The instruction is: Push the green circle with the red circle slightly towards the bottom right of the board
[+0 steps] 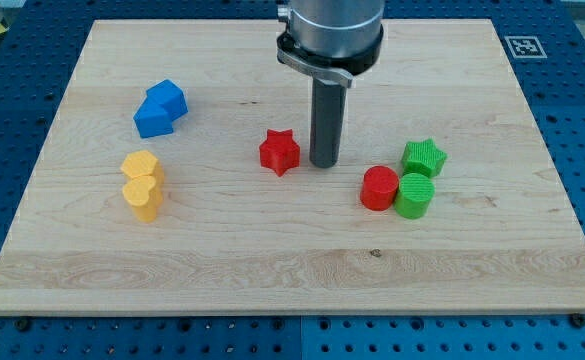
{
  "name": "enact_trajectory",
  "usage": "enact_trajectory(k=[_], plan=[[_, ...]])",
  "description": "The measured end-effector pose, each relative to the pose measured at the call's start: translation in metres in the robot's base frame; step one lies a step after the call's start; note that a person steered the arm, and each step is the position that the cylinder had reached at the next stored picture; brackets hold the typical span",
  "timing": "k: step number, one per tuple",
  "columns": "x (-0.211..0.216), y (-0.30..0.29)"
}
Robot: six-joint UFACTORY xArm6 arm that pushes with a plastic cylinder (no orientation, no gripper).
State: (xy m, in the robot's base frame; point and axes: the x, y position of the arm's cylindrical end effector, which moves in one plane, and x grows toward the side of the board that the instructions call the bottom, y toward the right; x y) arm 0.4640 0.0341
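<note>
Beside red star [280, 151], my tip [323, 163], touching nothing

Robotics lab: wooden board [292, 270] on blue perforated bench [2, 340], fiducial marker [524, 46] at board corner.

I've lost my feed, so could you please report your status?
My tip beside red star, left of red circle. Red circle touching green circle. Green star just behind.

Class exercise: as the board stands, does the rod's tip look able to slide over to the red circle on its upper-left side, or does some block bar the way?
Probably yes. My tip sits just right of the red star, and bare board lies between it and the red circle. The green circle and green star are on the far side.
</note>
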Motion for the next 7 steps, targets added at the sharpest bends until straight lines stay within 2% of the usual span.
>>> enact_trajectory(k=[2, 4, 7], plan=[[0.03, 0.021], [0.04, 0.044], [0.057, 0.021]])
